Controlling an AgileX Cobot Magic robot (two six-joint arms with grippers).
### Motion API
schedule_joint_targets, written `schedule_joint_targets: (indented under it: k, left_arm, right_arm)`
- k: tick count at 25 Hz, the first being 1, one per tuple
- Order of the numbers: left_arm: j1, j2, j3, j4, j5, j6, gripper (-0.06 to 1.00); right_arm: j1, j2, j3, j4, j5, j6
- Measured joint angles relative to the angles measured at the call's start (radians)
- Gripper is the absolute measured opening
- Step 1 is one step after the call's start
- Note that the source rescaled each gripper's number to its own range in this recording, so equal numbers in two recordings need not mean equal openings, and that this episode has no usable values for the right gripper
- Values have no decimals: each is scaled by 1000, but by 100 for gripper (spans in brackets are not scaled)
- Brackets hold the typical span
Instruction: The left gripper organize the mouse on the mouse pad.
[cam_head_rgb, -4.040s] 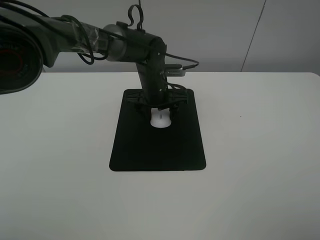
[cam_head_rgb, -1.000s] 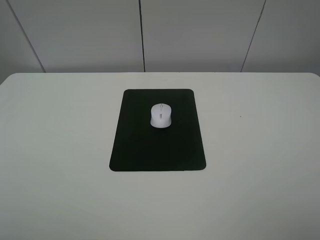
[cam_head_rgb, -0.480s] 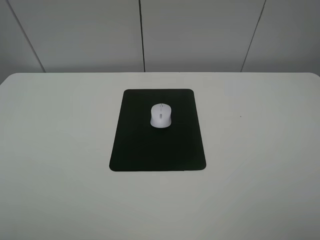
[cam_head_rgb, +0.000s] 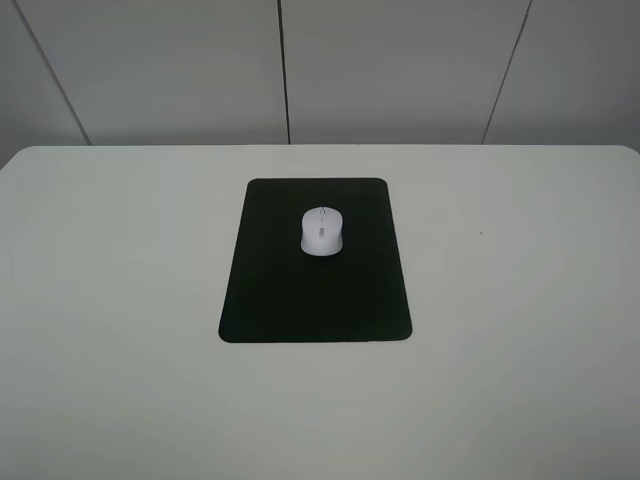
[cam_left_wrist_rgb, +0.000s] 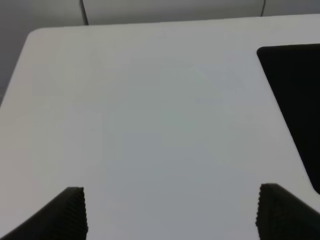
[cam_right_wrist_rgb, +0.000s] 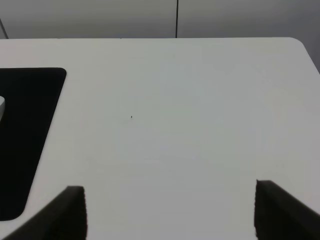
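The white mouse rests on the upper middle of the black mouse pad, which lies flat at the table's centre. Neither arm shows in the high view. In the left wrist view my left gripper stands open over bare table, its two ribbed fingertips wide apart with nothing between them, and a corner of the mouse pad lies off to one side. My right gripper is likewise open and empty above bare table, with the mouse pad and a sliver of the mouse at the frame edge.
The white table spreads wide on both sides of the pad. Grey wall panels stand behind its far edge.
Four seconds ago the left arm stood over the pad with its gripper around the mouse. It has since let go and drawn back out of the high view. Nothing has moved in the last second.
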Motion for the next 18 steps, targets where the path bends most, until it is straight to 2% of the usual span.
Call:
schedule_joint_targets:
  k: [18]
  left_arm:
    - [0,0,3,5,-11,6,49]
  right_arm:
    - [0,0,0,0,0,0]
